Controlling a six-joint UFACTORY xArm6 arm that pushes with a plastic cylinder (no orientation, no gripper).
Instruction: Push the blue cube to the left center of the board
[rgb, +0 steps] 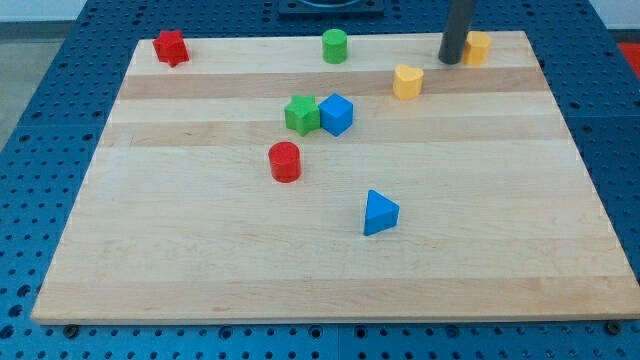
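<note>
While my tip (451, 60) rests on the wooden board (330, 270) near its top right corner, the blue cube (337, 114) sits a little above the board's middle, well apart from the tip, at about eight o'clock from it. No jaws exist on this arm: it ends in a plain dark rod, so nothing is spread, pressed together or pinching.

Touching the blue cube at its nine o'clock side is a green block (302, 114), star-like in outline. At about seven o'clock from that pair stands a red cylinder (285, 161). A blue triangular wedge (379, 213) lies at about five o'clock from the cube, nearer the view's bottom.

Just beside the tip, at its three o'clock, is a yellow block (478, 47) partly hidden by the rod; I cannot tell its shape. Another yellow block (407, 81), heart-like, lies at eight o'clock from the tip. A green cylinder (334, 45) stands near the top edge, at twelve o'clock from the cube. A red star-shaped block (171, 47) occupies the top left corner.
</note>
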